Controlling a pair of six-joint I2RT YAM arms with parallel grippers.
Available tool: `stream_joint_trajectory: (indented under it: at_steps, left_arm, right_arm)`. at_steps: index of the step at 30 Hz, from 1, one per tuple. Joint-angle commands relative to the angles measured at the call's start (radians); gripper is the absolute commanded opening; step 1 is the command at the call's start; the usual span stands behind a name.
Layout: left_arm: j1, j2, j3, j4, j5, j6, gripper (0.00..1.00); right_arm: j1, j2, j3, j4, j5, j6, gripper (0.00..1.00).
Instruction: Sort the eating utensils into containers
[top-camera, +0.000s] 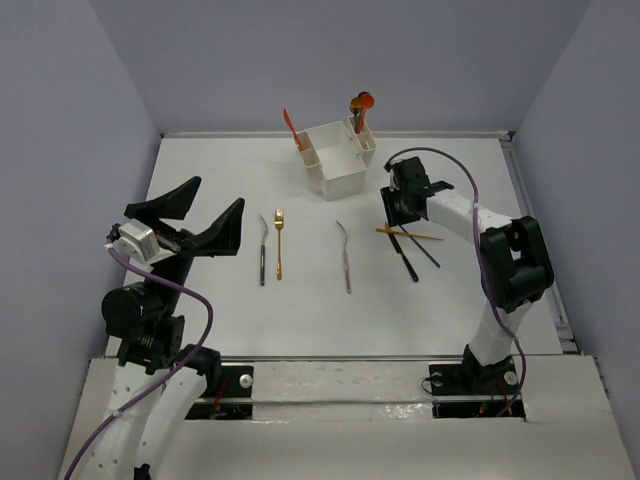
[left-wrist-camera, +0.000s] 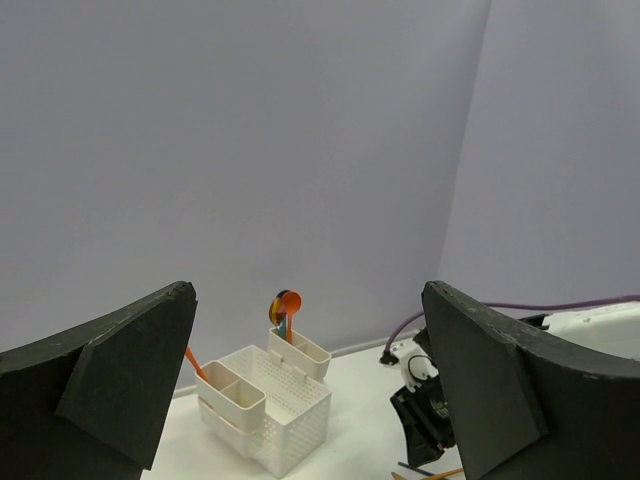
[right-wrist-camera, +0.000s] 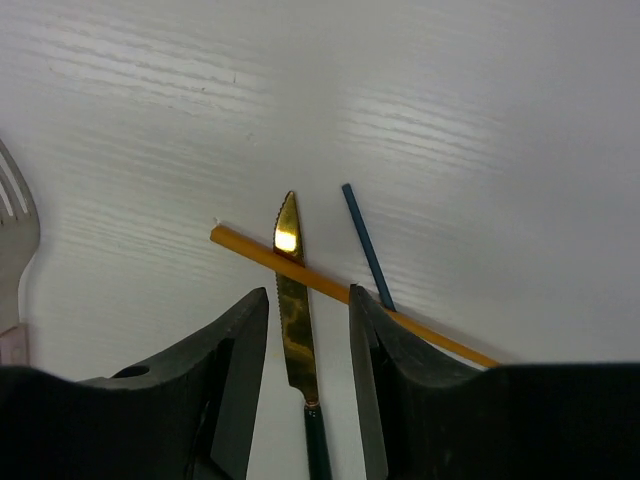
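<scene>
Right gripper (right-wrist-camera: 308, 300) set astride knife (right-wrist-camera: 286, 235) for pickup, jaws half open, nothing gripped; left gripper (top-camera: 214, 196) wide open, empty

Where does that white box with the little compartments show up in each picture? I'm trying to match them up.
Top external: the white box stands in the upper middle of the picture.
Left wrist: the box sits low, just left of centre.
Right wrist: not in it.
Shared landmark: the orange spoon standing up in one of the box's narrow compartments, seen in the top and left wrist views.
</scene>
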Motion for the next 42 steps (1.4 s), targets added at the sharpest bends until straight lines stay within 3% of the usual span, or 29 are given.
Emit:
stream_joint_trajectory:
  at_steps: [1, 6, 24, 30, 35, 38, 42]
  left_arm:
    - [-0.005, 0.018, 0.025, 0.053, 0.018, 0.000, 0.99]
    - [-0.005, 0.018, 0.026, 0.053, 0.015, 0.002, 0.99]
    - [-0.005, 0.003, 0.026, 0.053, 0.010, 0.002, 0.99]
    - [-0.005, 0.003, 0.028, 0.053, 0.005, 0.003, 0.99]
    - [-0.005, 0.003, 0.028, 0.053, 0.007, 0.002, 0.99]
    - [-0.005, 0.001, 0.028, 0.053, 0.007, 0.003, 0.99]
    - [-0.005, -0.001, 0.028, 0.053, 0.007, 0.002, 0.99]
  right_arm:
    - [-0.004, 0.047, 0.098, -0.107, -0.068, -0.117, 0.45]
    - [-0.004, 0.124, 0.181, -0.188, -0.079, -0.127, 0.45]
    - [-0.004, 0.194, 0.204, -0.208, -0.135, -0.142, 0.44]
    - [0.005, 0.193, 0.217, -0.208, -0.106, -0.133, 0.23]
    - [0.005, 0.193, 0.234, -0.220, -0.106, -0.147, 0.22]
    - [0.005, 0.203, 0.241, -0.225, -0.108, -0.148, 0.27]
    - [0.005, 0.214, 0.233, -0.214, -0.114, -0.142, 0.24]
